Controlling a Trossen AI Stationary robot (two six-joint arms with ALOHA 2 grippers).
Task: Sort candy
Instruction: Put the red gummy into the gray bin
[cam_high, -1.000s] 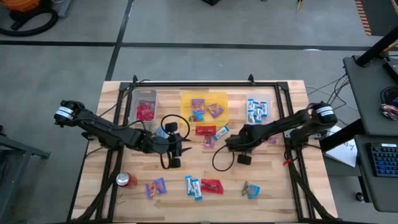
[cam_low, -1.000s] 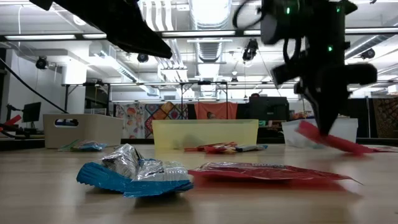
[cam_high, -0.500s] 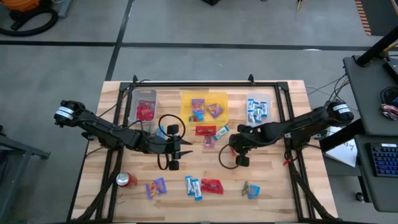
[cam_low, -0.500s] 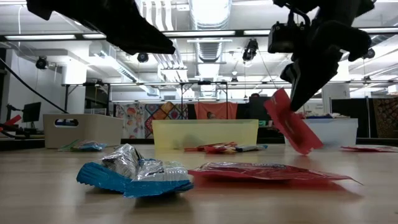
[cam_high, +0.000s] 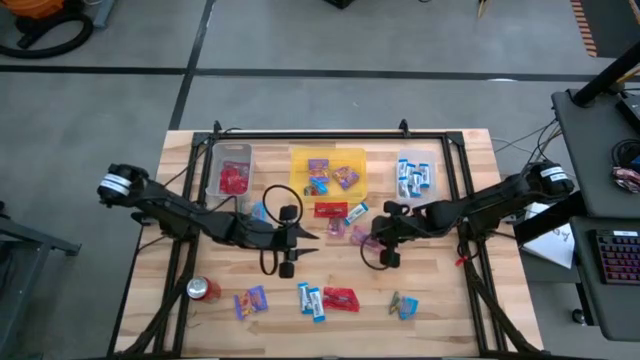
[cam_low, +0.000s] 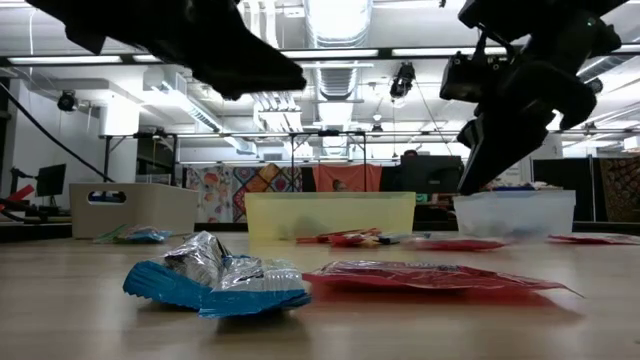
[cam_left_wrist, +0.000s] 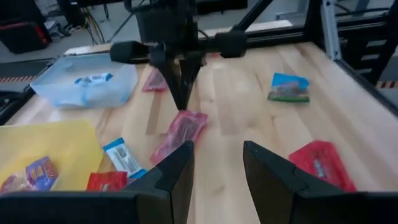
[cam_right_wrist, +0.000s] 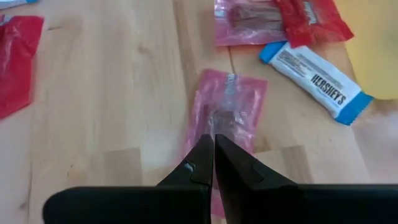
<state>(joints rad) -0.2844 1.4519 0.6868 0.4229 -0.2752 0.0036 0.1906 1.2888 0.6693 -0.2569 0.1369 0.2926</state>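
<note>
I can read one wrapper clearly: the blue-and-white bar (cam_right_wrist: 316, 81) in my right wrist view says HERSHEY'S in dark capitals along its length. Its long axis runs slantwise across the wood grain, one blue end toward the yellow tray (cam_right_wrist: 379, 37). Other print on the candy is too small for me to read.

My right gripper (cam_right_wrist: 214, 163) is clenched with nothing between the fingers; it hangs just above a pink packet (cam_right_wrist: 226, 113) that lies flat on the table (cam_high: 440, 310) near its middle. The packet's long axis runs roughly in line with the fingers, pointing away toward a second pink packet (cam_right_wrist: 244, 23) and a red packet (cam_right_wrist: 310, 20) nearer the far edge.

My left gripper (cam_left_wrist: 217, 163) is released, fingers apart and empty, hovering over the middle of the table and facing the right gripper from the other side of the same pink packet.

From above I see sorted candy along the far edge: red pieces in a clear bin (cam_high: 231, 172) at left, mixed purple pieces in the yellow tray at centre, blue-and-white bars in a clear bin (cam_high: 416, 173) at right. Loose candy lies along the near edge: a purple packet (cam_high: 250, 301), two blue-and-white bars (cam_high: 310, 300), a red packet (cam_high: 341, 298) and a blue packet (cam_high: 405, 304). A red soda can (cam_high: 202, 290) lies by the near-left corner.
</note>
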